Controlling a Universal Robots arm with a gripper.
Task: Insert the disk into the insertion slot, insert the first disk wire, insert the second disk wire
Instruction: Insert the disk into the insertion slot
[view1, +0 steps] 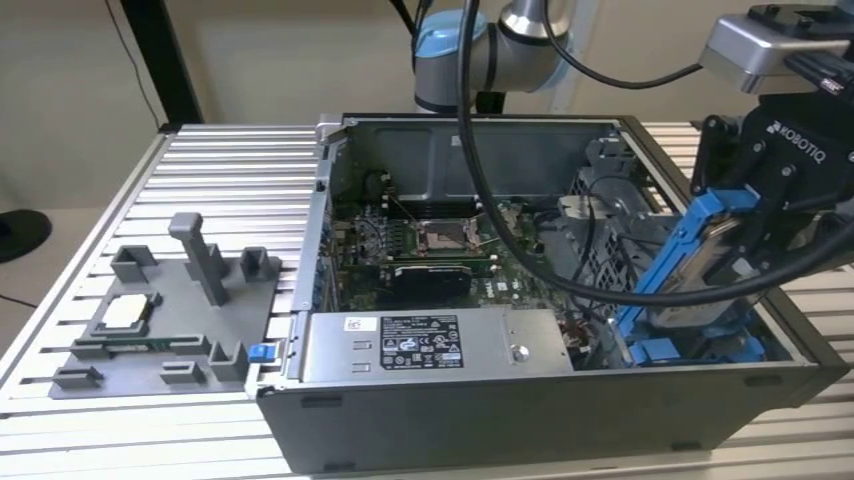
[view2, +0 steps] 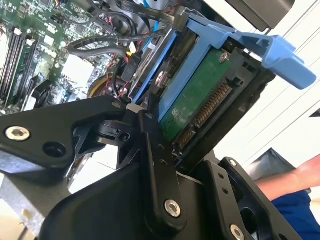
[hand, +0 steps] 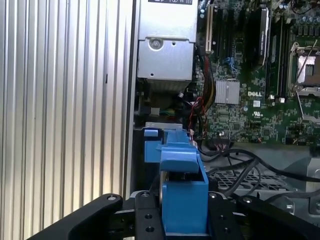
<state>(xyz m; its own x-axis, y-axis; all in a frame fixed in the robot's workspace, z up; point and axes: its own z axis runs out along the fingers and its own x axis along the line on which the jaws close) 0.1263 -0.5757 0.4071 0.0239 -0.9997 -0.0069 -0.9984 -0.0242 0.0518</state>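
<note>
The black two-fingered end effector (view1: 750, 235) is clenched on the flat rectangular silver-white disk (view1: 705, 262), which is clipped in a bright blue plastic carrier frame. In the first wrist view the end effector (hand: 184, 220) is seen with a finger (hand: 145, 222) pressed to each side of the blue frame.

The disk is held steeply tilted. Its lower end is down inside the open grey metal computer case (view1: 534, 425), at the insertion slot (view1: 707, 348) of grey perforated metal with blue plastic pieces. Its upper end is raised above the case rim. Whether the lower end is already seated cannot be told.

In the second wrist view the green circuit board and gold connector row of the disk (view2: 200, 100) are shown facing the end effector (view2: 185, 150).

The insertion is judged to be under way. It would be done well if the frame's long edges were kept parallel with the slot's walls, the raised end were brought down slowly, and the loose black cables (view1: 534, 255) were kept from being trapped under the frame.

A white printed label is carried on the grey power-supply box (view1: 427, 345). White lettering is borne by the end effector's housing and by the green motherboard (hand: 240, 107). None of it is read out here.

The case is set on a ribbed aluminium surface (view1: 227, 170).
</note>
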